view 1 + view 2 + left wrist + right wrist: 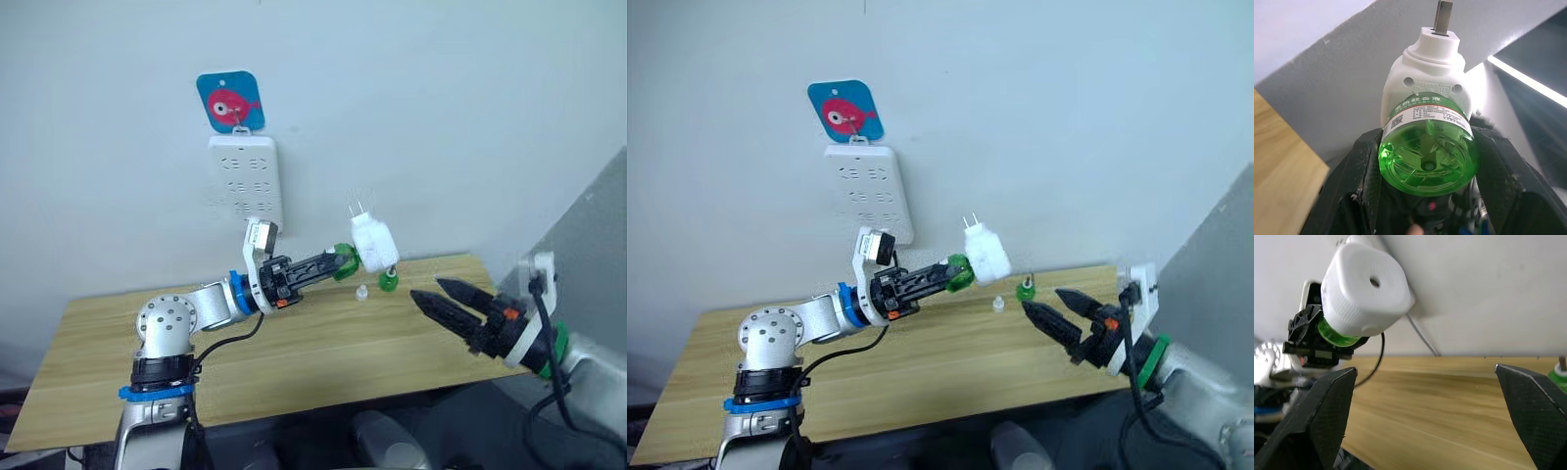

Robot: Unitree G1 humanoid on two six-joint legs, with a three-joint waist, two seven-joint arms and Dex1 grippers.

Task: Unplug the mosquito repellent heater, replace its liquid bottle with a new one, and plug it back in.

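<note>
at about ten o'clock in the head views the power strip hangs on the wall under a blue card with a pink fish, its sockets bare, so the unplugging looks already done. below it the wooden table runs across the scene.

moving rightward, the left gripper reaches out toward the centre with its fingers closed around the green liquid bottle, which is screwed into the mosquito repellent heater. the heater is held in the air above the table's far edge, prongs pointing up toward twelve o'clock and away from the strip. gripping by the bottle leaves the white body free, probably so the other arm can take the body and the two can be twisted apart.

just past the heater, at about four o'clock from it, a small clear cap and a second green bottle stand on the table near its back edge, close at hand for the swap; this one is likely the new bottle.

at four o'clock in the scene the right gripper hangs over the table's right end with its fingers spread wide and nothing between them. its wrist view shows the heater off at the upper left, so it is not yet lined up to close on the white body.
</note>
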